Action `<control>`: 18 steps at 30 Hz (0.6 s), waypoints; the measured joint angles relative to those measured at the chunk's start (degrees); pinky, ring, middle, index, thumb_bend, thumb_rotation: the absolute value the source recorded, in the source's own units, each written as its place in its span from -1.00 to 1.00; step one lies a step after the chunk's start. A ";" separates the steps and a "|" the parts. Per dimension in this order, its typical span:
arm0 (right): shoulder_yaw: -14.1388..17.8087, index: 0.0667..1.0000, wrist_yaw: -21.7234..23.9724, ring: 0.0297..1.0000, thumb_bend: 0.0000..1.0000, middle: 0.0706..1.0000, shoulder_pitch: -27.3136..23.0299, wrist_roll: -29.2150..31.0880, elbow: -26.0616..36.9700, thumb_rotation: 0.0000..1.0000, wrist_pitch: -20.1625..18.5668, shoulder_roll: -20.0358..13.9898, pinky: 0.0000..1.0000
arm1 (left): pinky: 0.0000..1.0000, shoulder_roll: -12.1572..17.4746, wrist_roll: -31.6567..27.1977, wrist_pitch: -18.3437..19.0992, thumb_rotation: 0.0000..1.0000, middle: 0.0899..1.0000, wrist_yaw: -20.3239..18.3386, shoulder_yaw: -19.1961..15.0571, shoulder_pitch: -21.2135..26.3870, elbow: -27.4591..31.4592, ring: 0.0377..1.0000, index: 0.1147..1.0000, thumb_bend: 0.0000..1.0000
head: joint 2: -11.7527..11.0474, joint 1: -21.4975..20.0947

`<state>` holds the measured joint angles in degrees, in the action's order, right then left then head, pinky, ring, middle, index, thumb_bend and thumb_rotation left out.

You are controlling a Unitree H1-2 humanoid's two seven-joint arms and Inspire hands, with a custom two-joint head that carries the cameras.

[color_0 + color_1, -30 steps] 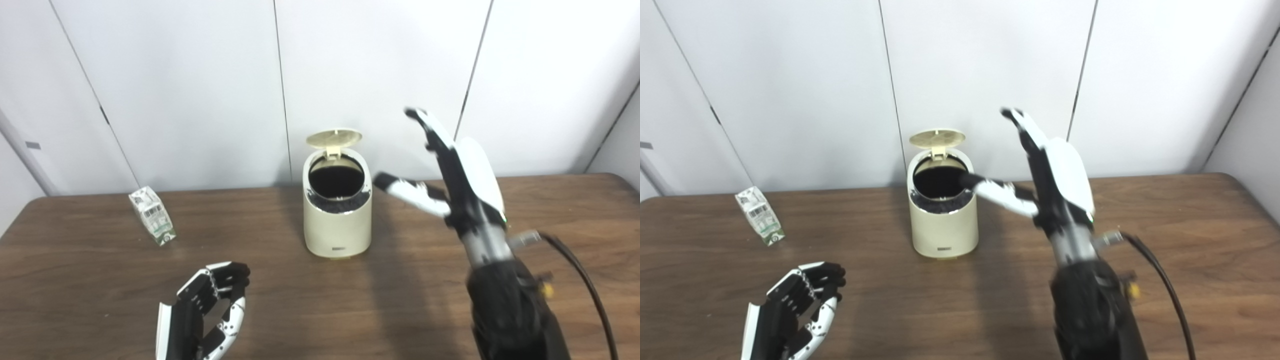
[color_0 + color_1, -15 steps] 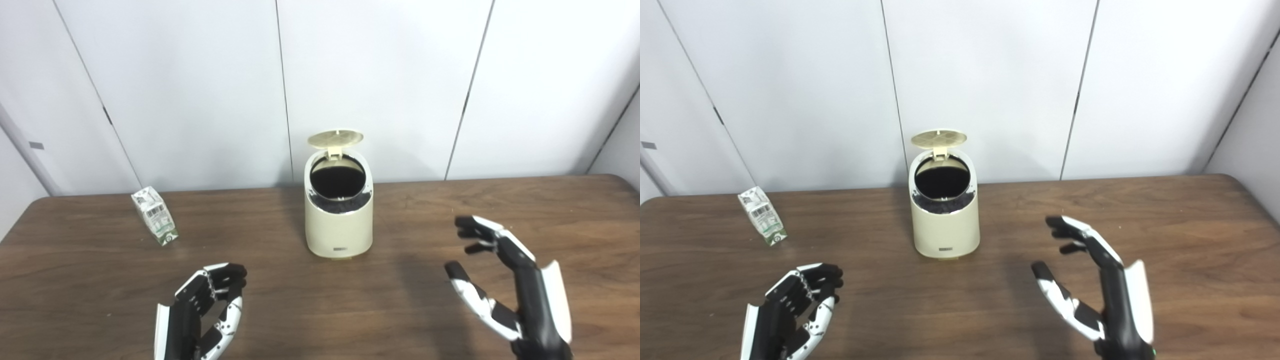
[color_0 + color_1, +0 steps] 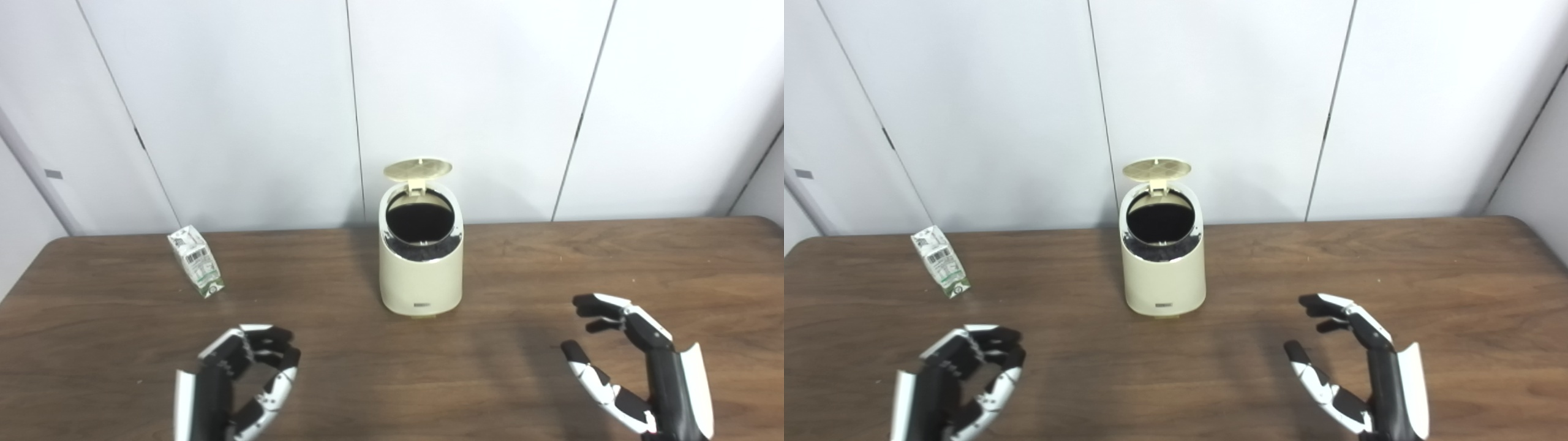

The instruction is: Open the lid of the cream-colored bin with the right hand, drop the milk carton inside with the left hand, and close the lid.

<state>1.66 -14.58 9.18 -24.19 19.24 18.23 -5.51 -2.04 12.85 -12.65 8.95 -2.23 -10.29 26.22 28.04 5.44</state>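
The cream-colored bin (image 3: 421, 269) stands upright at the middle back of the brown table (image 3: 343, 380). Its round lid (image 3: 418, 168) is flipped up at the rear and the dark inside shows. The small white-and-green milk carton (image 3: 196, 261) lies tilted on the table at the far left. My left hand (image 3: 236, 386) hovers low at the front left, fingers curled but apart, holding nothing. At the front right my right hand (image 3: 637, 367) is open and empty, well away from the bin.
White wall panels (image 3: 245, 110) rise right behind the table's far edge. The table's rounded corners show at far left and far right. Bare wood lies between the two hands and in front of the bin.
My right hand has dropped from beside the bin's open mouth down to the front right of the table. The left hand has moved slightly. The camera has shifted a little; bin and carton have stayed put.
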 measured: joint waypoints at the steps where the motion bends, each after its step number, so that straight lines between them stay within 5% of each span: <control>1: 0.54 0.23 -0.10 0.25 -0.59 0.27 0.11 0.03 -0.32 -0.18 0.24 -0.08 0.04 | 0.00 1.33 -0.60 0.26 -0.81 0.15 -0.63 -0.81 1.38 0.77 0.11 0.15 0.54 | -0.35 1.58; 3: 0.82 0.22 -0.11 0.25 -0.58 0.27 -0.14 0.23 -2.00 -0.15 0.71 -0.13 0.03 | 0.09 5.81 -3.02 2.20 -0.75 0.26 -2.46 -3.19 4.49 2.45 0.20 0.35 0.78 | -0.44 2.03; 7: 2.80 0.24 -0.15 0.24 -0.55 0.28 -0.38 3.31 -7.79 -0.13 3.30 -0.86 0.02 | 0.21 13.20 -6.84 10.26 -0.62 0.40 -4.62 -8.25 10.67 3.57 0.32 0.55 0.93 | -1.85 9.93; 10: 3.85 0.26 0.43 0.28 -0.55 0.31 -0.45 6.69 -8.97 -0.06 4.38 -2.12 0.07 | 0.25 15.13 -7.46 15.45 -0.35 0.51 -4.89 -10.61 13.23 3.23 0.39 0.66 1.00 | -2.55 14.93; 14: 4.94 0.28 1.77 0.32 -0.55 0.34 -0.54 10.85 -9.76 0.08 4.43 -3.88 0.10 | 0.42 16.10 -6.52 22.36 -0.28 0.71 -5.61 -11.06 14.44 0.93 0.59 0.81 0.96 | -3.08 17.58; 18: 5.51 0.29 2.91 0.30 -0.49 0.34 -1.32 16.40 -11.96 0.01 5.12 -4.97 0.10 | 0.62 18.14 -5.74 24.55 -0.27 0.81 -5.72 -12.11 15.87 -4.03 0.76 0.90 0.91 | -4.30 22.41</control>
<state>7.16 -11.67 7.85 -7.79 7.28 23.35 -10.48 16.10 7.11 11.90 3.23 -14.34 5.58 22.19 23.74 27.85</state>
